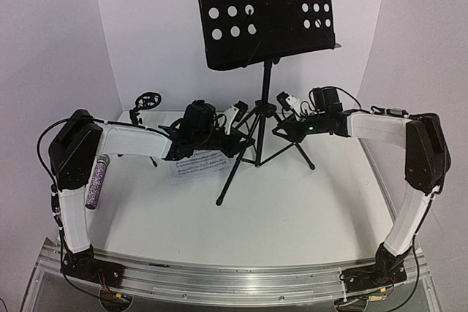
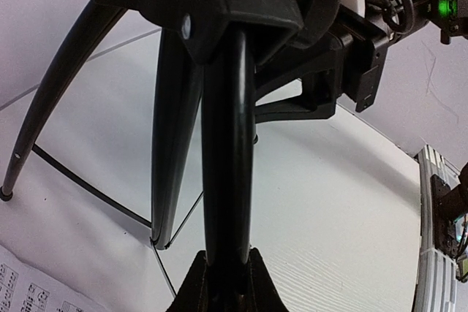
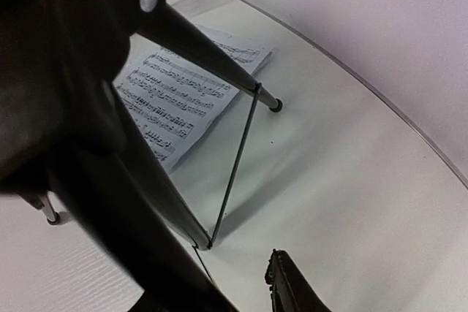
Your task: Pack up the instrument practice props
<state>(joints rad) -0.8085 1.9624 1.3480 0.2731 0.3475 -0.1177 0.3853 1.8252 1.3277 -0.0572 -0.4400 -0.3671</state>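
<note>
The tall black music stand [image 1: 267, 9] rises at the back centre, its tripod legs spread on the white table. My left gripper [image 1: 235, 137] [image 2: 227, 272] is shut on one black leg tube [image 2: 228, 144] of the stand. My right gripper [image 1: 287, 131] [image 3: 234, 290] reaches the tripod from the right. One of its fingers [image 3: 292, 294] shows, standing apart from a thick leg [image 3: 146, 202]; the other finger is hidden. White sheet-music pages [image 1: 197, 162] [image 3: 183, 93] lie under the legs. The purple glitter microphone [image 1: 97, 180] lies at the left. A small black mic stand [image 1: 146, 104] stands at the back left.
A curved white backdrop closes the back and sides. An aluminium rail [image 1: 234, 272] runs along the near edge between the arm bases. Thin brace rods [image 3: 238, 166] link the tripod legs. The right arm's wrist [image 2: 365, 42] sits close behind the hub in the left wrist view.
</note>
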